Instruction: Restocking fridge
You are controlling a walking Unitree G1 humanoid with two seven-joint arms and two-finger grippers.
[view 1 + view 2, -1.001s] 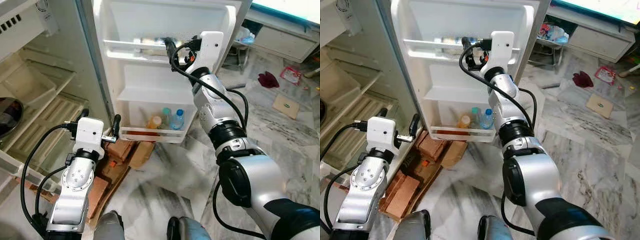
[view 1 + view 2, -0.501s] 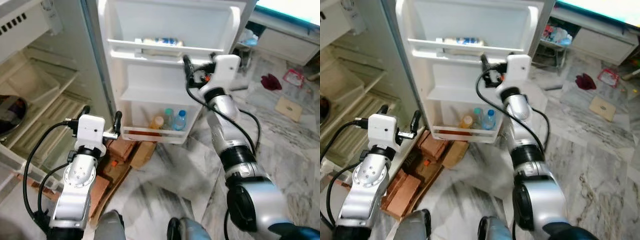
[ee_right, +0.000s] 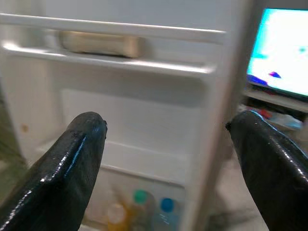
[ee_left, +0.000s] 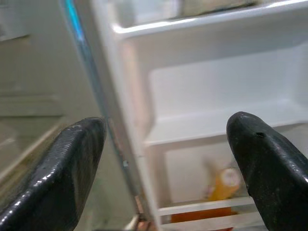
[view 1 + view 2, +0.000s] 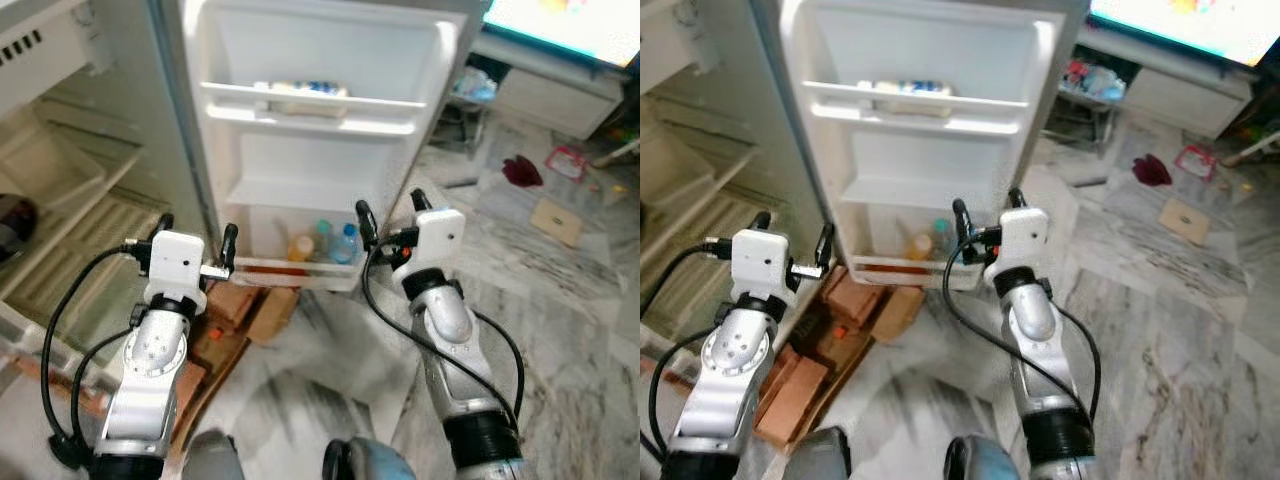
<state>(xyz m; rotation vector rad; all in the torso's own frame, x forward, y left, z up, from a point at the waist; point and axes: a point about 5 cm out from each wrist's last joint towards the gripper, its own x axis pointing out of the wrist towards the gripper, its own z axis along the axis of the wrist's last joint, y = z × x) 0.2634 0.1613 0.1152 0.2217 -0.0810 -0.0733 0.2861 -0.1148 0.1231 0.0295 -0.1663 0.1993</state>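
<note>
The open white fridge door (image 5: 330,150) stands ahead, a lying carton (image 5: 303,90) in its upper shelf, three bottles (image 5: 325,243) in its bottom shelf; brown cardboard pieces (image 5: 250,310) lie on the floor below.

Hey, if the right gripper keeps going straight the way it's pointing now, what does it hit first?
Probably the open fridge door. The right gripper, fingers open and empty, faces the door's inner panel between the upper shelf and the bottom bin's bottles. Depth is uncertain.
</note>
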